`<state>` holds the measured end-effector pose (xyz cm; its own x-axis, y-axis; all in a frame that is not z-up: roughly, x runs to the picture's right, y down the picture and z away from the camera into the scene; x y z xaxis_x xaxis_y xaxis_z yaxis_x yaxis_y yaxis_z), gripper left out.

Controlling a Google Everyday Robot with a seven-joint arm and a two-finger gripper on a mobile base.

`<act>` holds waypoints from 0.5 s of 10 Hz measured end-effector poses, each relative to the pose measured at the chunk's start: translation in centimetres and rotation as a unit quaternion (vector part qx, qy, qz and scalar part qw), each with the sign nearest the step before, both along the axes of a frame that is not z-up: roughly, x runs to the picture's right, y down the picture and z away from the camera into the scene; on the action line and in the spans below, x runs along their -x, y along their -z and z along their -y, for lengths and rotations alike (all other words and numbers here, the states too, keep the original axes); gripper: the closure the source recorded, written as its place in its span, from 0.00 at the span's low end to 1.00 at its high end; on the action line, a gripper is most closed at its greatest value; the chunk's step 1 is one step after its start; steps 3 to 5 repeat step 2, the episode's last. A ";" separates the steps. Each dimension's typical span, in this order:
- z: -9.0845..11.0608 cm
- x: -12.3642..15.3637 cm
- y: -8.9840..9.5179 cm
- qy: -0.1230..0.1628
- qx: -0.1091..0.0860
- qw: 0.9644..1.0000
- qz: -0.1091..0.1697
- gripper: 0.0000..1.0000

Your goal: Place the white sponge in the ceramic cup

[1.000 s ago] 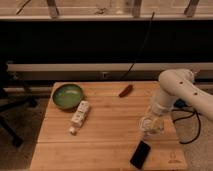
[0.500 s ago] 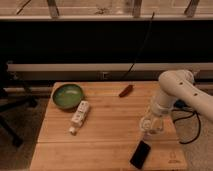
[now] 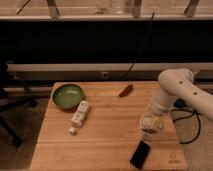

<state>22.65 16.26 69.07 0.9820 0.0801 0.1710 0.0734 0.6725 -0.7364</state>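
Note:
My gripper [image 3: 151, 121] hangs down from the white arm [image 3: 172, 92] at the right side of the wooden table [image 3: 105, 135]. It sits right over a small pale round thing, the ceramic cup [image 3: 150, 128], which it mostly covers. I cannot make out the white sponge on its own; it lies nowhere on the open table, and the gripper hides whatever is at the cup.
A green bowl [image 3: 67, 95] stands at the back left, with a white labelled bottle [image 3: 80, 116] lying in front of it. A red object [image 3: 126, 90] lies at the back middle. A black phone [image 3: 140, 153] lies near the front edge, just below the gripper. An office chair [image 3: 12, 107] is left of the table.

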 end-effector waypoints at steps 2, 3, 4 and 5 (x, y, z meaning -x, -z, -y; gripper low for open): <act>0.1 -0.3 0.0 -0.001 0.000 1.000 -0.003 0.20; 0.1 -0.3 0.0 -0.001 0.000 1.000 -0.003 0.20; 0.1 -0.3 0.0 -0.001 0.000 1.000 -0.003 0.20; 0.1 -0.3 0.0 -0.001 0.000 1.000 -0.003 0.20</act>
